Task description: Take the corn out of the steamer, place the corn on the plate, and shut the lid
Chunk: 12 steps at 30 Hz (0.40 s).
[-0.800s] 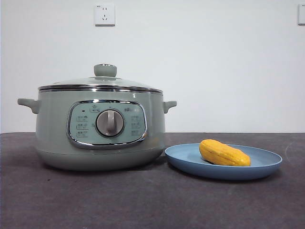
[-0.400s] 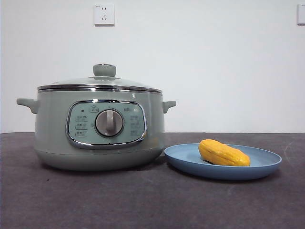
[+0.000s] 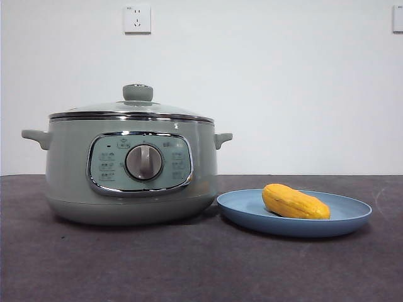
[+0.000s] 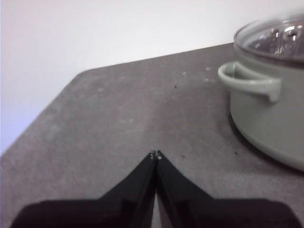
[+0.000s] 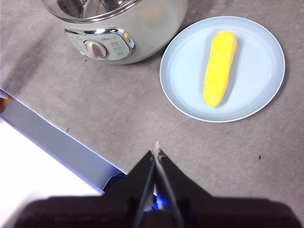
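The sage-green steamer (image 3: 132, 170) stands on the dark table with its glass lid (image 3: 132, 108) closed on it. The yellow-orange corn (image 3: 295, 201) lies on the light-blue plate (image 3: 352, 217) to the steamer's right. The right wrist view shows the corn (image 5: 219, 67) lying on the plate (image 5: 180, 80) beside the steamer (image 5: 142, 33). My right gripper (image 5: 156, 153) is shut and empty, high above the table's front edge. My left gripper (image 4: 155, 154) is shut and empty, low over the table beside the steamer's handle (image 4: 249, 80). Neither gripper shows in the front view.
A white wall with a socket (image 3: 137, 19) stands behind the table. The right wrist view shows the table's front edge (image 5: 57, 142) with a blue strip and white floor beyond. The left wrist view shows the table's rounded corner (image 4: 80, 76).
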Each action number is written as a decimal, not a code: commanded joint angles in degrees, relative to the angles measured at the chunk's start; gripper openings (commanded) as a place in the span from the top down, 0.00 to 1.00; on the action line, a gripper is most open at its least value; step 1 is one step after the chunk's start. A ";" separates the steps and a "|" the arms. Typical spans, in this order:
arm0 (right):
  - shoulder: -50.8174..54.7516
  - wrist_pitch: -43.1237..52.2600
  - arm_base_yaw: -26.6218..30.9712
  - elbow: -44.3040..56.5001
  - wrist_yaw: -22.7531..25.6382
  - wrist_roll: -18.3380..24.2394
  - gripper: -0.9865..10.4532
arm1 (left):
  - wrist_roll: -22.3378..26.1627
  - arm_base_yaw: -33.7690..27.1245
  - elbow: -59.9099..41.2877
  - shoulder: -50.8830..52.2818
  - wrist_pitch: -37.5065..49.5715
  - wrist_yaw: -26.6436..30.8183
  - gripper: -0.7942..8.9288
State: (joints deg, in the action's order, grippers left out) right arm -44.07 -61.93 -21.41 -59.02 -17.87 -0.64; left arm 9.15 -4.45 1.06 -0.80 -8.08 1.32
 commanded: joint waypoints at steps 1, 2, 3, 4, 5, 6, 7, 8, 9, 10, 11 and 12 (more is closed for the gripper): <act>0.09 0.09 -0.07 0.13 0.02 0.15 0.91 | -3.39 -0.11 -0.90 0.66 -1.62 -0.02 0.92; 0.09 0.09 -0.07 0.13 0.02 0.15 0.91 | -3.63 -0.11 -0.90 0.66 -2.54 -0.28 0.92; 0.09 0.09 -0.07 0.13 -0.02 0.13 0.91 | -3.93 -0.11 -0.90 0.63 -2.91 -0.37 0.92; 0.09 0.09 -0.07 0.13 0.02 0.15 0.91 | -4.39 -0.11 -0.90 0.66 -2.80 -0.37 0.92; 0.09 0.09 -0.07 0.13 0.02 0.13 0.91 | -4.83 -0.11 -0.90 0.66 -2.80 -0.39 0.92; 0.09 0.09 -0.07 0.13 0.02 0.15 0.91 | -5.18 -0.11 -0.90 0.66 -2.69 -0.37 0.92; 0.09 0.09 -0.07 0.13 0.02 0.13 0.91 | -5.11 -0.11 -0.90 0.66 -2.47 -0.37 0.92; 0.09 0.09 -0.07 0.13 0.02 0.15 0.91 | -5.07 -0.11 -0.90 0.63 -2.29 -0.31 0.92; 0.09 0.09 -0.07 0.13 0.02 0.15 0.91 | -5.07 -0.17 -0.90 0.63 -2.29 -0.24 0.92; 0.09 0.09 -0.07 0.13 0.02 0.13 0.91 | -5.07 -0.17 -0.90 0.63 -2.29 -0.02 0.92; 0.09 0.09 -0.07 0.13 0.02 0.15 0.91 | -5.07 -0.15 -0.90 0.63 -2.27 0.02 0.92; 0.09 0.09 -0.07 0.13 0.02 0.15 0.91 | -5.07 -0.15 -0.90 0.63 -2.27 0.02 0.92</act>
State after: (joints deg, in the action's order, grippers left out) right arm -44.05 -61.95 -21.41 -59.02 -17.87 -0.64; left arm 4.60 -4.45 0.95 -0.32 -10.72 1.13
